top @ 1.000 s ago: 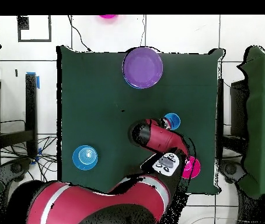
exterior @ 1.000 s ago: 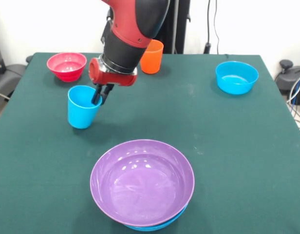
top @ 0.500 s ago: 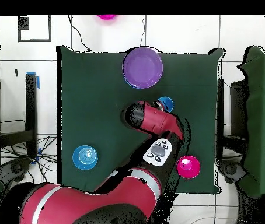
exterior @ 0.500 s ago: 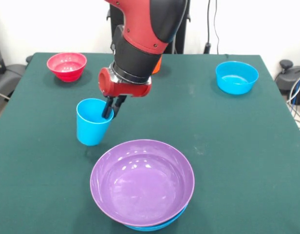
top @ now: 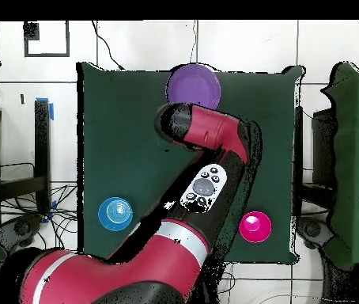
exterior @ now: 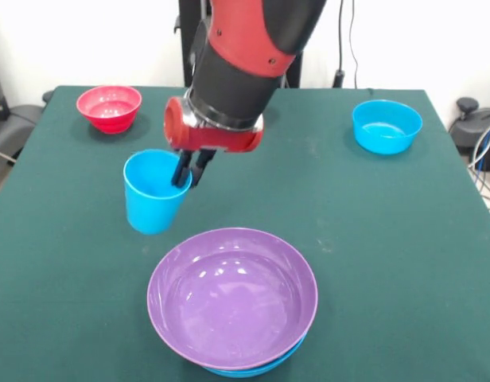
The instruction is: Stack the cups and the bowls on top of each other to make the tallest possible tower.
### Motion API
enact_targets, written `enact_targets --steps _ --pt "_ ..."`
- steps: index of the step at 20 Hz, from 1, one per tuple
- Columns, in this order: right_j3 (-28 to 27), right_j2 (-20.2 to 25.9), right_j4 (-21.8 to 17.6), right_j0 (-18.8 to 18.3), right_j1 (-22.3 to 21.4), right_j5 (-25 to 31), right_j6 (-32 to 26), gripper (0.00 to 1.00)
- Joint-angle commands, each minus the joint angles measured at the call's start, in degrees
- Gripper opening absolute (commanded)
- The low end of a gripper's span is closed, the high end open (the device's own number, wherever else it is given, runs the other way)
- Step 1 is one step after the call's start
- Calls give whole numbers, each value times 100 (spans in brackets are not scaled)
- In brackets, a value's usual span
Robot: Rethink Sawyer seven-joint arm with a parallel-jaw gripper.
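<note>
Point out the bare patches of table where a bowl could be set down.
Broad bare cloth lies between the purple bowl and the blue bowl, along that whole side. Another patch lies between the red bowl and the light blue cup. It is crowded where the gripper holds that cup.

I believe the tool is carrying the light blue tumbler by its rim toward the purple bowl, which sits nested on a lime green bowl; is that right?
Nearly. The front view shows the tool gripping the light blue tumbler by its rim beside the purple bowl, but the bowl underneath is blue, not lime green; only its edge shows below the purple rim.
</note>
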Motion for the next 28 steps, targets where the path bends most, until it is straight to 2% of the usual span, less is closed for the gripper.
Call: enact_targets --steps 1,5,12,15,18,21,25,28 --pt "-1133 -29 -331 -22 -190 1967 760 0" --pt "-1650 -64 -372 -107 -122 2504 661 0" --pt "-3070 -105 -137 -322 277 3568 712 0" --pt "-3592 -27 130 -446 502 3675 1056 0" --pt "-4708 -136 529 -679 1066 4158 1435 0" --pt "-5440 -410 957 -830 1518 4306 1798 0" --pt "-5992 -971 1554 -950 1880 4493 2171 0" --pt "-6119 -1298 1930 -1004 2008 4592 2361 0"
